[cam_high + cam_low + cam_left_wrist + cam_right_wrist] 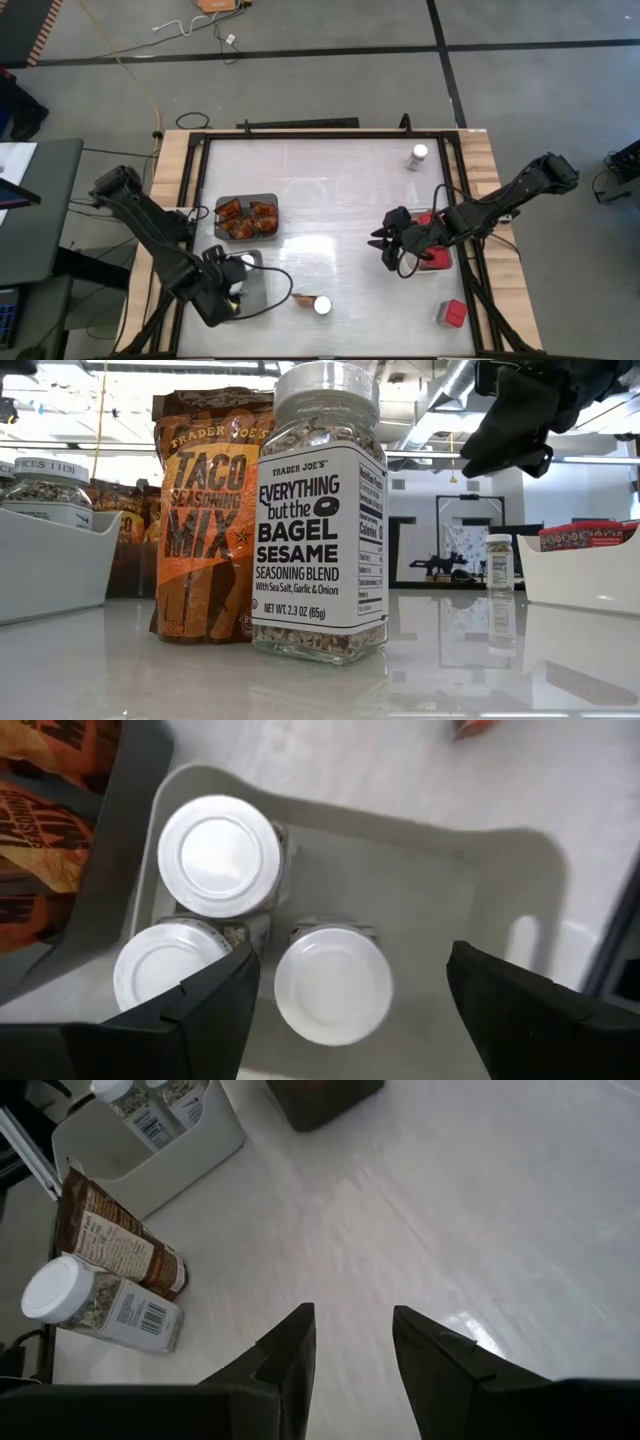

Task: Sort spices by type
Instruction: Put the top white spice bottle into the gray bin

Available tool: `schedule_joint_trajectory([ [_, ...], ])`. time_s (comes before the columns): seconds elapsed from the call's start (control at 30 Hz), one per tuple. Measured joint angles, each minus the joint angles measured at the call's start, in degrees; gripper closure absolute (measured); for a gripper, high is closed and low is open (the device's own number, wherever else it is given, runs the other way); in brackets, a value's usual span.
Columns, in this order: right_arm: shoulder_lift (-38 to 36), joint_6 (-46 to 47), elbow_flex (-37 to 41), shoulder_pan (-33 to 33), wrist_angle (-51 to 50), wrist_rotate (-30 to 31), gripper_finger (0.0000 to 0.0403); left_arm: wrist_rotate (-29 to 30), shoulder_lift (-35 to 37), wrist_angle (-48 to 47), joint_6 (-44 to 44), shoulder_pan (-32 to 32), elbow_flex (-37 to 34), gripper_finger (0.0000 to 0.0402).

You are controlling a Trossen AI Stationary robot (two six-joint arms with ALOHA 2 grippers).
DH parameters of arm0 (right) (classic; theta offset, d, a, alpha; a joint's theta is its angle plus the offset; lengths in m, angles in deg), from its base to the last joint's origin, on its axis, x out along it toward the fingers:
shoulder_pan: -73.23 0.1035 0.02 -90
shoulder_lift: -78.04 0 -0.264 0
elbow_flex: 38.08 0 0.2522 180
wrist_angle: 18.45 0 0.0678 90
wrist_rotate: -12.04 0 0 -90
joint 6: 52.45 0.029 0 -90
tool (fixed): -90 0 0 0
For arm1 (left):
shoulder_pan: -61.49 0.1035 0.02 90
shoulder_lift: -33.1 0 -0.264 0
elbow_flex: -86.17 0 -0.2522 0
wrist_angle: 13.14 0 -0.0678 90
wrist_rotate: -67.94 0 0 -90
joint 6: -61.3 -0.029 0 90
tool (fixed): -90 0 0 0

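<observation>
I have the left gripper (345,995) spread wide, empty, over 3 jars (333,982) in the near-left white tray (500,870). My right gripper (352,1342) hangs part-open, empty, mid-table right.

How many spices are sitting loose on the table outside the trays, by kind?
Jars with white lids: 2, one at the far side and one near the front edge
Orange-brown packets: 1, beside the front jar
Red boxes: 1, near the right front corner
Total: 4
</observation>
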Motion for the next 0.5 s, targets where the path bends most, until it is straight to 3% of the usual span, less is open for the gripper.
schedule_joint_trajectory([
  [0.23, 0.02, 2.42, -0.3, -0.09, 0.48, -0.05, 0.0241, -0.02, 5.98, 0.38, -3.14, 0.0, 1.01, 0.0092],
  [0.5, 0.0, 0.62, -0.35, -5.47, 6.05, 0.11, 0.0238, 1.92, 11.7, 1.81, -3.03, 0.0, 0.53, 0.0092],
])
